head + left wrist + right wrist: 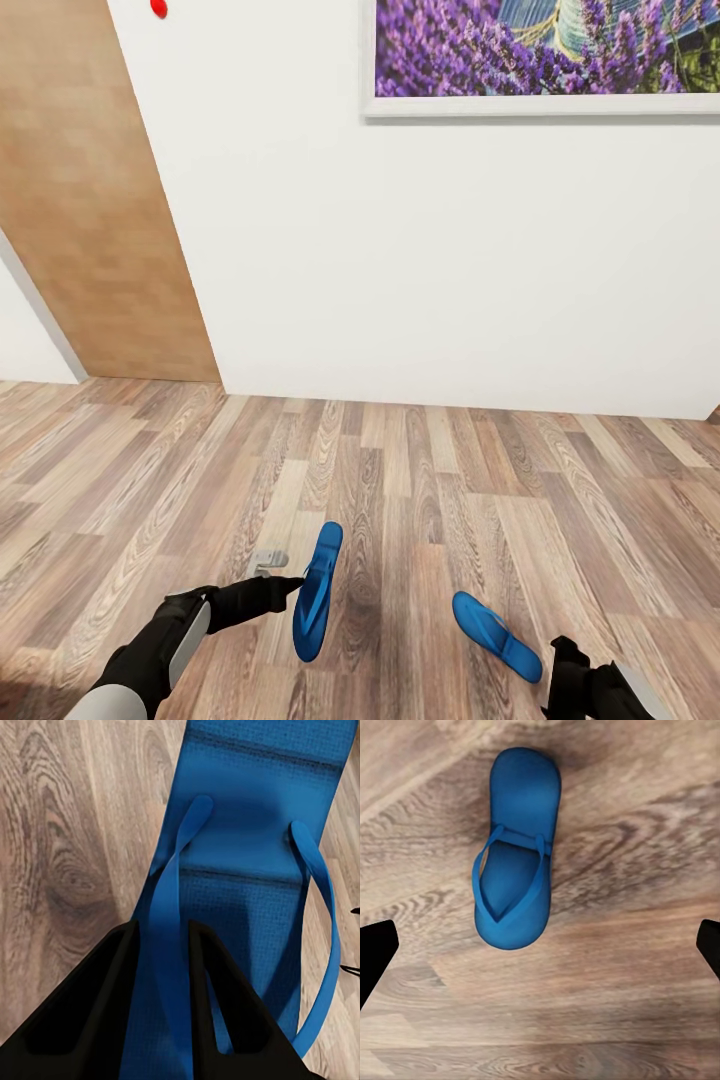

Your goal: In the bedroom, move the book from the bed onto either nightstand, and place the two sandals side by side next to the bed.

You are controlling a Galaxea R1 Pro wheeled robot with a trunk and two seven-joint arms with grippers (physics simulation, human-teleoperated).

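Left hand (pixel 290 583), lower left of the head view: its fingers (pixel 105 1005) are closed on the strap of one blue sandal (pixel 317 592). The left wrist view confirms the grip, with a dark finger on each side of the strap and the sole directly behind it. In the head view this sandal appears tilted on edge above the wood-plank floor (pixel 420 470) and seems lifted, though contact with the floor cannot be ruled out.

Right hand (pixel 540 952): its fingers are spread wide and hold nothing (their tips sit at the left and right edges of the right wrist view). The second sandal (pixel 515 847) lies flat on the floor, sole down and strap up, beyond the open fingers. In the head view it is at lower right (pixel 496 636), just beside the right arm and well apart from the first sandal.

Background: a white wall (pixel 420 260), a framed lavender picture (pixel 545 50) at upper right, and a wooden door panel (pixel 90 200) at upper left.

Task status (judged from these views):
- Sandal placement: in progress. One sandal is gripped, the other is not yet picked up, and neither is set down beside the bed.
- Book transfer: status cannot be told here.
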